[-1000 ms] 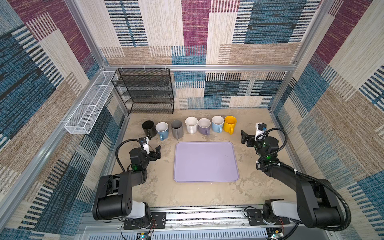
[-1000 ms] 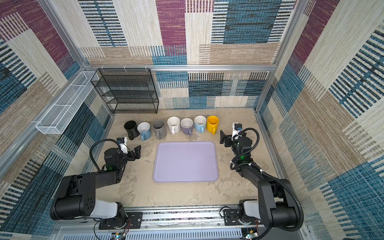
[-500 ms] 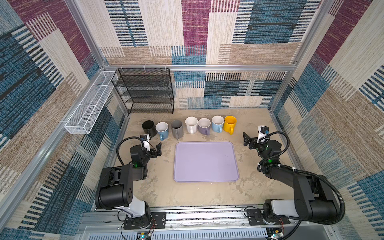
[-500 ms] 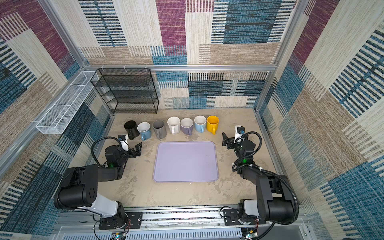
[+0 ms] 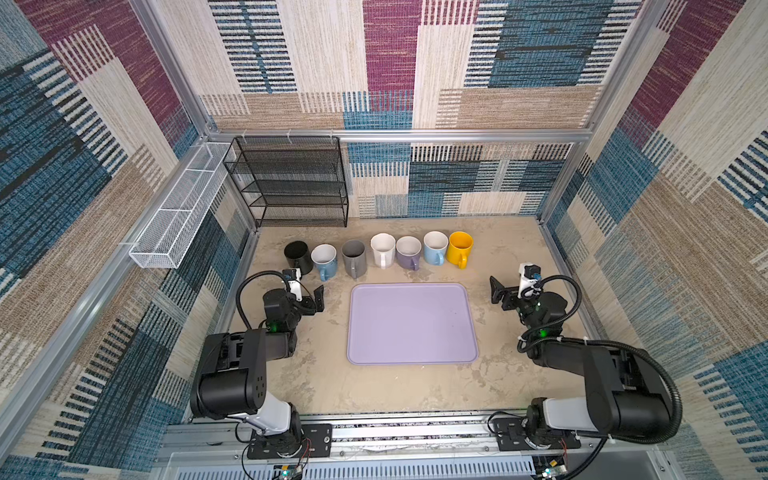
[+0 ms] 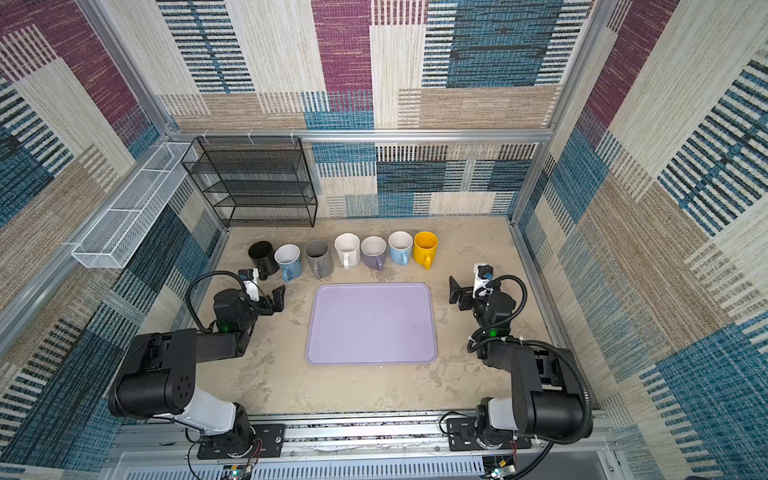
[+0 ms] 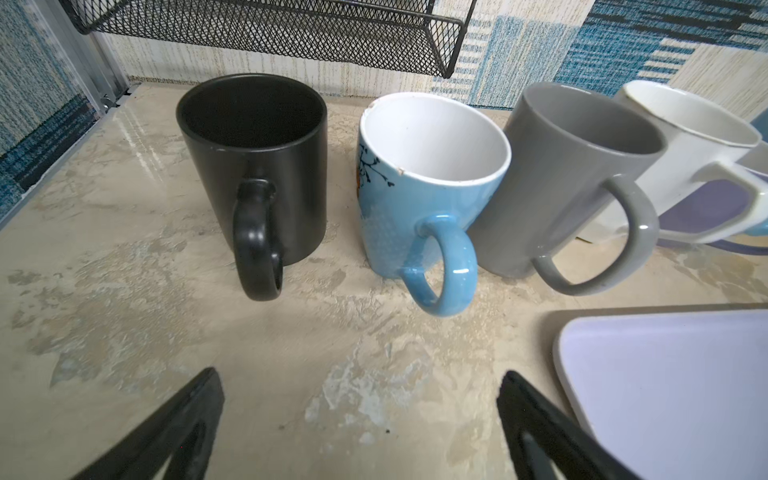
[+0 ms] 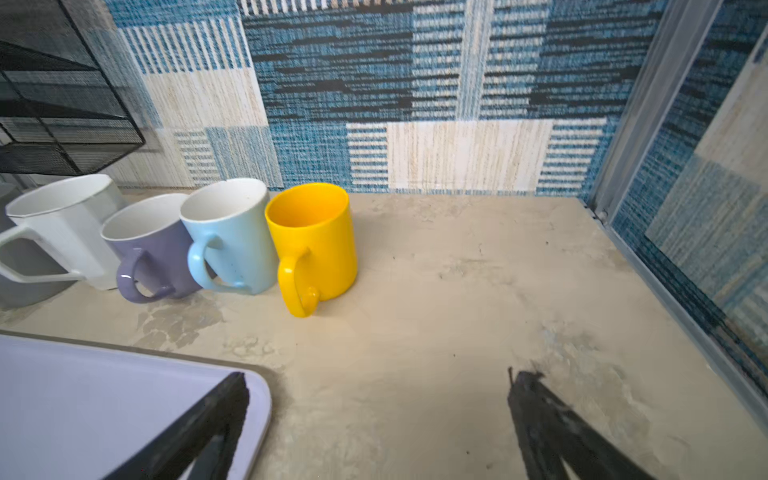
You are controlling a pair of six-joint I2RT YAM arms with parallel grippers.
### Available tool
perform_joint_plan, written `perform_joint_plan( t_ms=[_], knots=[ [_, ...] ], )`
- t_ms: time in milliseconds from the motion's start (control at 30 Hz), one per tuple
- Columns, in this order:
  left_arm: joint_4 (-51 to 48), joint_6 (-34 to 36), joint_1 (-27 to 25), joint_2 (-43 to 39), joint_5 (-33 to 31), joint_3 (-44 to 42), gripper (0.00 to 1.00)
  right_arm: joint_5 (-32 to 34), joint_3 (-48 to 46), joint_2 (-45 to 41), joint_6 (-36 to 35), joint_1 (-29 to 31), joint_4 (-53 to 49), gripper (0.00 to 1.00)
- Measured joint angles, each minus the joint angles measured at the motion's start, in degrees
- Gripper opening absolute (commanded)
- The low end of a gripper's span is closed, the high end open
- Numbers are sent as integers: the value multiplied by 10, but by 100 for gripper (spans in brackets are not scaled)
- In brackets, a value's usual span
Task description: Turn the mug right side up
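Several mugs stand in a row at the back of the table, all with mouths up and handles toward me: black mug [image 5: 297,254], blue mug with white inside [image 7: 419,187], grey mug [image 7: 557,174], white mug [image 5: 382,248], purple mug [image 8: 153,245], light blue mug [image 8: 232,232], yellow mug [image 8: 316,237]. My left gripper [image 5: 309,291] [image 7: 359,399] hovers open just in front of the black and blue mugs, holding nothing. To the right of the tray, my right gripper [image 5: 505,293] [image 8: 376,399] is open and empty, well short of the yellow mug.
A lilac tray [image 5: 411,324] lies bare in the middle between both arms. A black wire rack [image 5: 291,183] stands at the back left, and a white mesh basket [image 5: 178,216] hangs on the left wall. Metal frame rails edge the table.
My right gripper has drawn back a little toward the near edge and the left arm has folded in slightly. Both stay open. The mugs have not moved.
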Motion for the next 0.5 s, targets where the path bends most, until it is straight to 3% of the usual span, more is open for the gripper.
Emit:
perform_joint_plan(
  t_ms=[233,500],
  knots=[
    [0,0,0,0,0,0,99,-26,6,52,0,-4,51,100],
    [0,0,-1,0,0,0,99,-14,-62,73,8,-1,154,100]
  ],
)
